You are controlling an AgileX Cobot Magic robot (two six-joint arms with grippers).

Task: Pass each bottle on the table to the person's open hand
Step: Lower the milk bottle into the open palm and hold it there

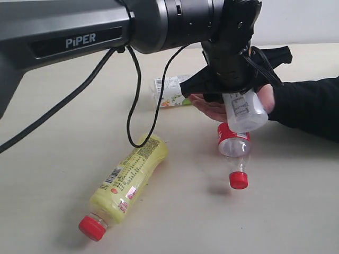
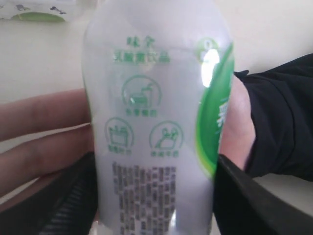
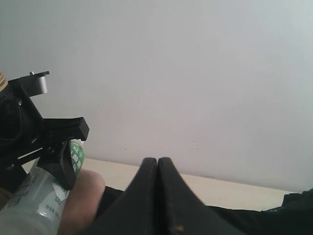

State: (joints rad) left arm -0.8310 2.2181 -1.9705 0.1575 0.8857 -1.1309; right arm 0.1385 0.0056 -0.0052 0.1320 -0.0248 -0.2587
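My left gripper (image 1: 233, 90) (image 2: 154, 196) is shut on the bottle with the green-white label (image 1: 244, 112) (image 2: 156, 112), its fingers (image 2: 244, 196) pressing both sides. This bottle hangs just over the person's open hand (image 1: 211, 109) (image 2: 44, 122), which reaches in from the right in a black sleeve. The red-labelled bottle (image 1: 233, 147) lies on the table (image 1: 296, 211) below the hand, red cap towards the front. The yellow bottle (image 1: 130, 177) lies front left. A white-labelled bottle (image 1: 170, 91) lies at the back. My right gripper (image 3: 158, 161) is shut and empty, away from the bottles.
The left arm's thick grey body (image 1: 106, 26) and its hanging black cables (image 1: 132, 106) cross the upper left. The person's black-sleeved forearm (image 1: 310, 106) rests along the right side. A pale wall (image 3: 195, 73) stands behind the table.
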